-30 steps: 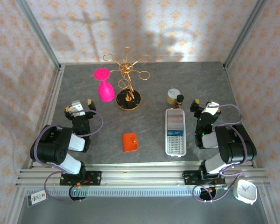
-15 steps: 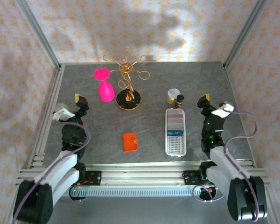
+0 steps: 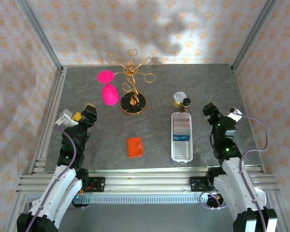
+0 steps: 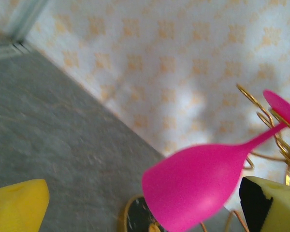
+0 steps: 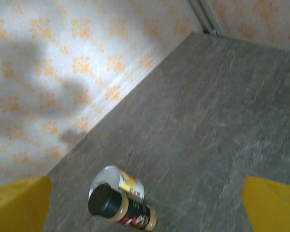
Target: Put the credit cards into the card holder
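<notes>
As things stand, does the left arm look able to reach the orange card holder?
Probably yes. The card holder lies closed on bare table, with nothing between it and the left end effector, which is open and empty. The wine glass and gold stand sit farther back.

The left arm (image 3: 67, 152) and the right arm (image 3: 228, 150) are built from black joint housings and white link tubes, and a lilac cable is looped along each. A small green light is seen on each black forearm. A white camera block is mounted beside the left gripper (image 3: 83, 114) and the right gripper (image 3: 211, 110). The fingers (image 4: 17, 205) are clad in yellow; a black patch is seen on the one at five o'clock in the left wrist view.
</notes>
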Robot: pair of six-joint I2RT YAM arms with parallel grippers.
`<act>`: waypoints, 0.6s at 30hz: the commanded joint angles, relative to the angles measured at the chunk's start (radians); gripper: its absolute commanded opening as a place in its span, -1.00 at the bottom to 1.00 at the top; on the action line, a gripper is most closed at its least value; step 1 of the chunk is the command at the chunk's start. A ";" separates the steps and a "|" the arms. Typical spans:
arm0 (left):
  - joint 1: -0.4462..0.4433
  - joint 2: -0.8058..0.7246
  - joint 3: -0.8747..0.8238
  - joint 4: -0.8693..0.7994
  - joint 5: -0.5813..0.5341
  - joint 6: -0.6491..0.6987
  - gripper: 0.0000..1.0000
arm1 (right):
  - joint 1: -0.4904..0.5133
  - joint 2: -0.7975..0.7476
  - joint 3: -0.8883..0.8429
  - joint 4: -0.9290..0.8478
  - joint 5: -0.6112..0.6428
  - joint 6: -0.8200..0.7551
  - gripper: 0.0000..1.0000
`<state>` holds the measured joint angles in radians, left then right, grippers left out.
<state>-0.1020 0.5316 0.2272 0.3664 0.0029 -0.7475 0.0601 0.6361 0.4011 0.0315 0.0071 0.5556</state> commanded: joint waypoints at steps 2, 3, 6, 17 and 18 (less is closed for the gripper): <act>0.008 -0.007 -0.035 -0.044 0.159 -0.200 0.99 | 0.000 -0.033 0.049 -0.113 -0.119 0.083 0.98; 0.007 0.001 -0.034 -0.069 0.173 -0.210 0.99 | 0.000 -0.037 0.054 -0.125 -0.139 0.092 0.96; 0.006 0.052 0.007 -0.161 0.266 -0.180 0.96 | 0.000 -0.044 0.059 -0.119 -0.286 0.057 0.92; -0.270 0.117 0.081 -0.355 0.182 -0.193 0.86 | 0.304 0.032 0.183 -0.193 -0.320 0.119 0.59; -0.294 0.118 0.086 -0.377 0.157 -0.201 0.88 | 0.362 0.047 0.193 -0.194 -0.290 0.123 0.59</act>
<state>-0.3508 0.6621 0.2699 0.0715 0.2317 -0.9276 0.3183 0.6643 0.5415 -0.1219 -0.3523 0.6621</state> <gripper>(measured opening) 0.935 0.799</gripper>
